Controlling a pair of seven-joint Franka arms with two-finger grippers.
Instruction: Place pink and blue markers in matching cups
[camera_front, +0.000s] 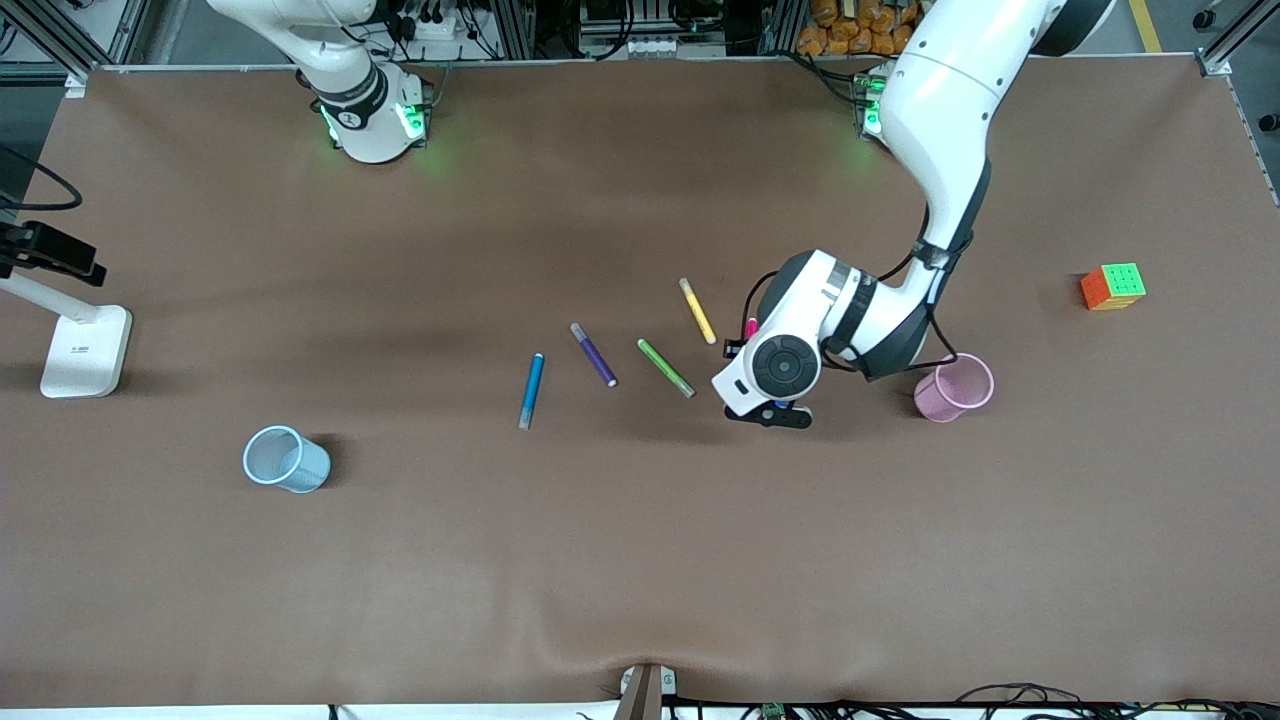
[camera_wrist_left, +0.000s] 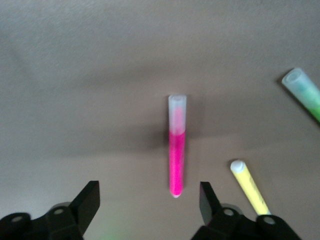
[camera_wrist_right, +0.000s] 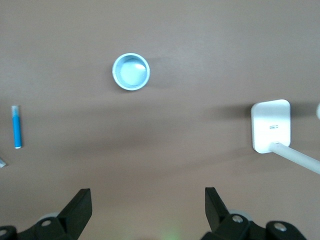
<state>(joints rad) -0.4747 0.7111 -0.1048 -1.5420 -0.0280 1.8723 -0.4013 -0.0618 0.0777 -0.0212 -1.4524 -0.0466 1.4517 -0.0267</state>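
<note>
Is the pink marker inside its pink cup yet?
No, it is out. The pink marker lies flat on the table, under the open left gripper. The pink cup stands apart, toward the left arm's end.

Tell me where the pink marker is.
The pink marker lies on the table beside the yellow marker, under the open left gripper.

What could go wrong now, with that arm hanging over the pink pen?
The left gripper is open over the pink marker, which lies flat on the table. The yellow marker lies close beside it, so a finger coming down might nudge or pinch that one too. A round pen could also roll away from the fingers. The pink cup is small and light-looking; a tilted marker might catch its rim and tip it.
</note>
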